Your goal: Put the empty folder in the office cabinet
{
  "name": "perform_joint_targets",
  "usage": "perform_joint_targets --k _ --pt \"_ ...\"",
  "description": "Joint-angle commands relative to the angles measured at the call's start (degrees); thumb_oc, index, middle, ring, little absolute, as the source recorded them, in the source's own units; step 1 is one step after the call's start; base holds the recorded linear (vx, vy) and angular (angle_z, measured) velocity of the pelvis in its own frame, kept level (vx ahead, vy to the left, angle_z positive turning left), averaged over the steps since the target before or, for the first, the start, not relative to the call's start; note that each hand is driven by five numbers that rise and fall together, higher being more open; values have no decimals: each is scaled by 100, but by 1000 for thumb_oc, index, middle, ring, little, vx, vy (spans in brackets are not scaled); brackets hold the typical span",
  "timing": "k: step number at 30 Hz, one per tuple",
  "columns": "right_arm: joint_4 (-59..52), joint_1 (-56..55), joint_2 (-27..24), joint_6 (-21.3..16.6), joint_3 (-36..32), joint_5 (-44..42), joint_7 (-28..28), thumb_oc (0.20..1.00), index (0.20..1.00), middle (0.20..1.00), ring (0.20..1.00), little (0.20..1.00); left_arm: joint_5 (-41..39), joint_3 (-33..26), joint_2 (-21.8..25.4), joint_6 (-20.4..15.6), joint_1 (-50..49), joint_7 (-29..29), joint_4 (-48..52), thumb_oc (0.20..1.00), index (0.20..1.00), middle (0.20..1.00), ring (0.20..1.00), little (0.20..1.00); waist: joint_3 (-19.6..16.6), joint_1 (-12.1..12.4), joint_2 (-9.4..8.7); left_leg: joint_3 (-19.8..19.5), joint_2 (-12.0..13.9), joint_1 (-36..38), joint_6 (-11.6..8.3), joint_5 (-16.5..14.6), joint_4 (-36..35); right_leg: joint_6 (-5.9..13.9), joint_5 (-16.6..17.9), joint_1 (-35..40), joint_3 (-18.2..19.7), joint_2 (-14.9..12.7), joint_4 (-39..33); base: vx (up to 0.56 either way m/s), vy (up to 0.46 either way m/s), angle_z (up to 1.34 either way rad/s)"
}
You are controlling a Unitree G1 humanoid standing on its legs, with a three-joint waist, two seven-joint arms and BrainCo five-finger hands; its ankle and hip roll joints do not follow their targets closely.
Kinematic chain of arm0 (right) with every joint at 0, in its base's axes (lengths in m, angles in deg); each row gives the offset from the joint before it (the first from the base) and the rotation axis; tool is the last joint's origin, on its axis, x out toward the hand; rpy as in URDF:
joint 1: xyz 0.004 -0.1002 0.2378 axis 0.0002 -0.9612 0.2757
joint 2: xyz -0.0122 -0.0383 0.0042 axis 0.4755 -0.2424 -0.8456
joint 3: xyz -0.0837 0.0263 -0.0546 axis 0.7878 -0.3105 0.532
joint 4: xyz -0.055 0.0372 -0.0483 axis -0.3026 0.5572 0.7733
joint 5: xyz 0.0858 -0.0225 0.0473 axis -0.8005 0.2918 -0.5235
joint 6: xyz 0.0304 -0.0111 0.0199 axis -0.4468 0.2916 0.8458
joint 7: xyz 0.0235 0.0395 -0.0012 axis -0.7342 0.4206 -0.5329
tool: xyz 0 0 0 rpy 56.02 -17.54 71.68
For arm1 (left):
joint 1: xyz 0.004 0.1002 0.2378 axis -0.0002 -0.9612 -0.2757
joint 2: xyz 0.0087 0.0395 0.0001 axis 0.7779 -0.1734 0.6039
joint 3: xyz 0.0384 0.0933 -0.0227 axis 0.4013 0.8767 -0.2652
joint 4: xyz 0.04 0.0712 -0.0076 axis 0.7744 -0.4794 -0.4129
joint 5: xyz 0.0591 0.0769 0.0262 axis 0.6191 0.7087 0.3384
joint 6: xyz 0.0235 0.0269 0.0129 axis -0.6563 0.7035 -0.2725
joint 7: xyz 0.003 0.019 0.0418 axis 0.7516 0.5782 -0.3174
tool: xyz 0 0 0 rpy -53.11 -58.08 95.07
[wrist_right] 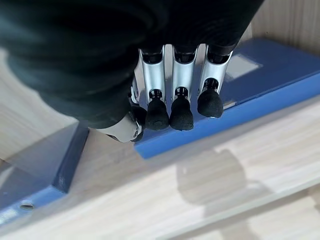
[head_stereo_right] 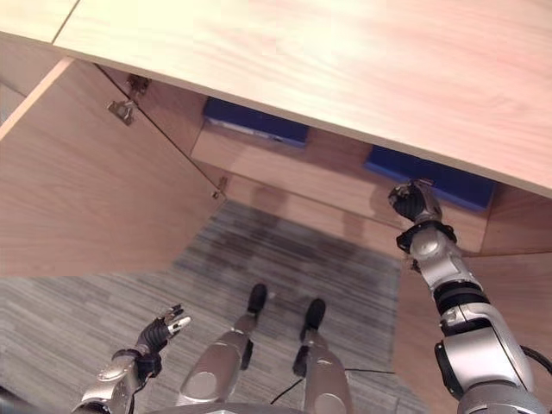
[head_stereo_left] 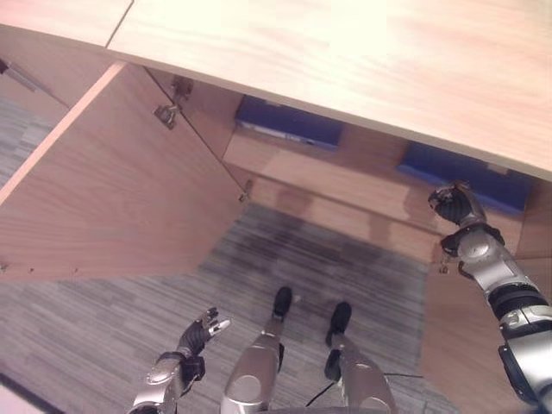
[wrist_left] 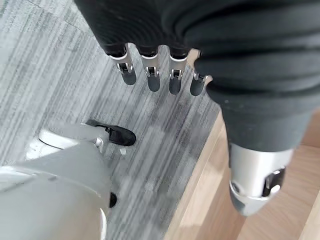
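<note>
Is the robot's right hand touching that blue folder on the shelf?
Cannot tell. In the right wrist view the right hand hangs in front of the blue folder, hiding contact or gap.

Wooden cabinet shelf [head_stereo_left: 345,177] carrying two blue folders lying flat: one left [head_stereo_left: 289,121], one right [head_stereo_left: 470,177], well apart.

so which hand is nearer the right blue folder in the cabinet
Right. The right hand is at the right blue folder on the cabinet shelf, fingers over its edge. The left hand hangs low over the carpet, far from it.
</note>
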Motion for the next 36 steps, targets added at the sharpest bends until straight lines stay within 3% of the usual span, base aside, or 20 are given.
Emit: perform_joint_targets --k 1,14,36 --pt "33 203 -162 -122 203 -120 249 200 200 200 200 200 -132 223 164 -194 55 -44 -39 1000 1000 1000 1000 1000 -165 89 -121 294 139 -102 -117 -244 107 569 -681 -146 250 -475 1136 -19 13 5" --pt "475 865 -287 -156 448 -548 328 200 200 200 200 200 -383 463 194 -241 136 -86 205 1000 1000 1000 1000 1000 158 189 62 269 108 -382 -120 -195 231 539 -689 -464 224 -487 1329 -5 3 1" --pt "1547 1919 -964 -103 1015 -839 283 200 200 200 200 200 -671 772 539 -290 143 -31 882 1000 1000 1000 1000 1000 564 309 453 187 57 -844 -146 -66 304 525 -832 -1113 159 -559 1797 -3 -4 2"
